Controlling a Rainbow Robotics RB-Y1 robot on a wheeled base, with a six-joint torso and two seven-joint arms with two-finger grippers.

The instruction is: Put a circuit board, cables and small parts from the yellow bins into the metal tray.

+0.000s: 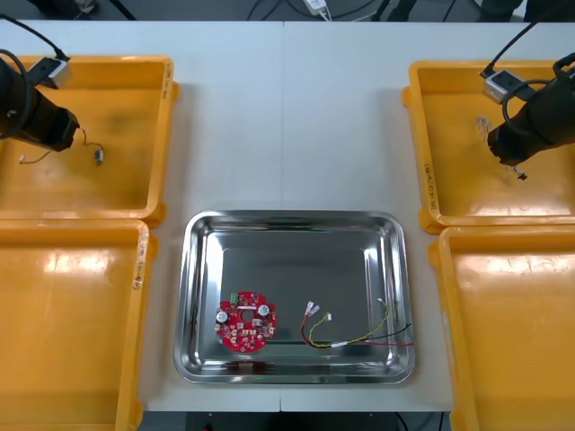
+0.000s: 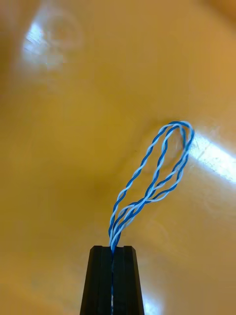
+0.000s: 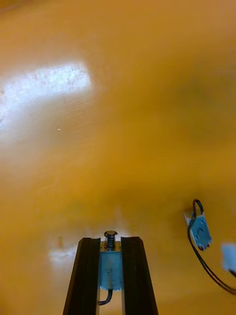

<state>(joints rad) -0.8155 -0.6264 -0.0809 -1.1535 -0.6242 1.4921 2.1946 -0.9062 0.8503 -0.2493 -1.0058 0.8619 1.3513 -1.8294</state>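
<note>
Clamped jaws on both arms: the left gripper pinches a small metal part between its black fingers, with the part's coiled tip poking just past the fingertips. The right gripper is closed tight on the gathered ends of a twisted blue and white cable, whose loop stands out beyond the fingers over the bin floor. Near the left fingers but apart from them, a second small metal part with a thin black lead lies on the orange floor. From the front, nearest the robot, the two near yellow bins flank the metal tray. Inside the tray a round red circuit board lies toward its near left and a red and yellow cable toward its near right, the two apart. Farther out, the left gripper is over the far left bin and the right gripper over the far right bin, both well apart from the tray.
</note>
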